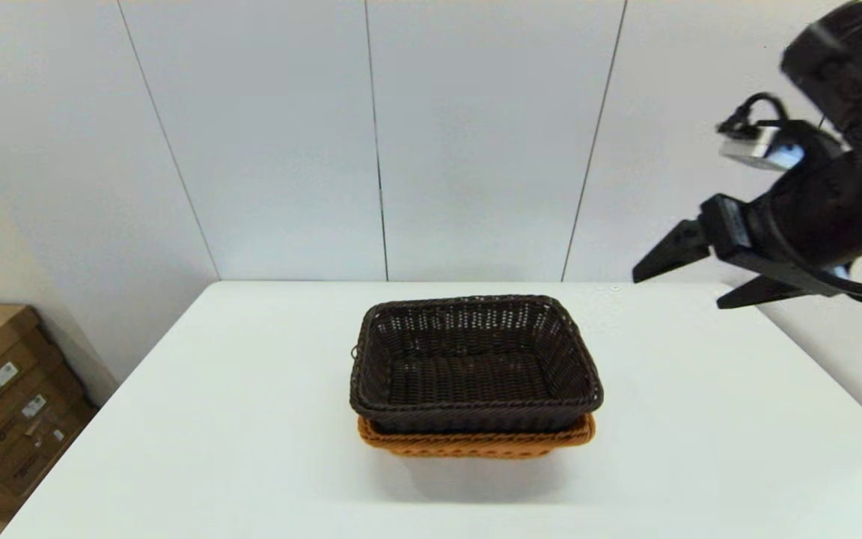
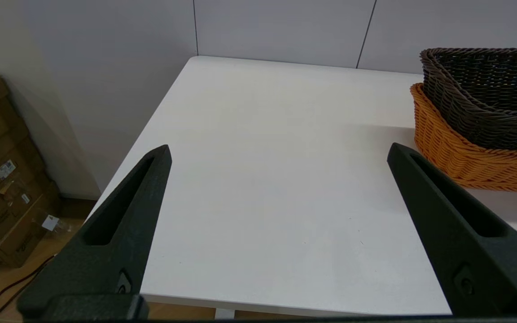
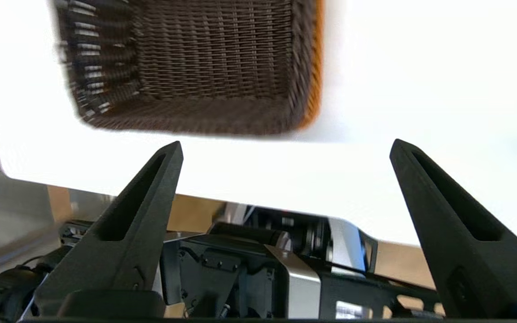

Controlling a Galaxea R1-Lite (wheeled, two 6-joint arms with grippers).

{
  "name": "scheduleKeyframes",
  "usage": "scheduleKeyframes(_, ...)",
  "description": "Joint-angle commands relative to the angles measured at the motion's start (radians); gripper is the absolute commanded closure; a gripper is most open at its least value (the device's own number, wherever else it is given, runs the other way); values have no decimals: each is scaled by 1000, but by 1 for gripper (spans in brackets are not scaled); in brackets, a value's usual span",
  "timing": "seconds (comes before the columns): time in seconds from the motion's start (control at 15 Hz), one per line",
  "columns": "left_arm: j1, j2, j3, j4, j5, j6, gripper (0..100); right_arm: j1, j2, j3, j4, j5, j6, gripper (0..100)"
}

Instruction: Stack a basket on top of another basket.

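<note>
The dark brown basket sits nested on top of the orange-tan basket in the middle of the white table. Only the orange-tan basket's front rim shows beneath it in the head view. Both also show in the left wrist view, the dark basket over the orange-tan basket. My right gripper hangs open high above the table's right side, well clear of the baskets, holding nothing. Its wrist view looks down on the dark basket. My left gripper is open over the table's left part, empty.
Cardboard boxes stand on the floor left of the table. A grey panelled wall runs behind the table's far edge. The robot's own body shows below the table edge in the right wrist view.
</note>
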Motion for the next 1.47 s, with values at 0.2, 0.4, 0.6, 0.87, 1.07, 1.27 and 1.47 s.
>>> scheduleKeyframes(0.2,0,0,0,0,0,-1,0,-3,-631,405,-63,-123,28,0)
scheduleKeyframes(0.4,0,0,0,0,0,-1,0,-10,-849,534,-70,-245,25,0)
scheduleKeyframes(0.6,0,0,0,0,0,-1,0,-96,-990,574,-26,-255,22,0)
scheduleKeyframes(0.87,0,0,0,0,0,-1,0,-186,-1192,663,-17,-249,-21,0)
scheduleKeyframes(1.07,0,0,0,0,0,-1,0,-333,-1294,726,-21,-229,-78,0)
scheduleKeyframes(1.27,0,0,0,0,0,-1,0,-352,-1399,784,-21,-156,-135,0)
scheduleKeyframes(1.47,0,0,0,0,0,-1,0,-333,-1473,850,-24,-145,-141,0)
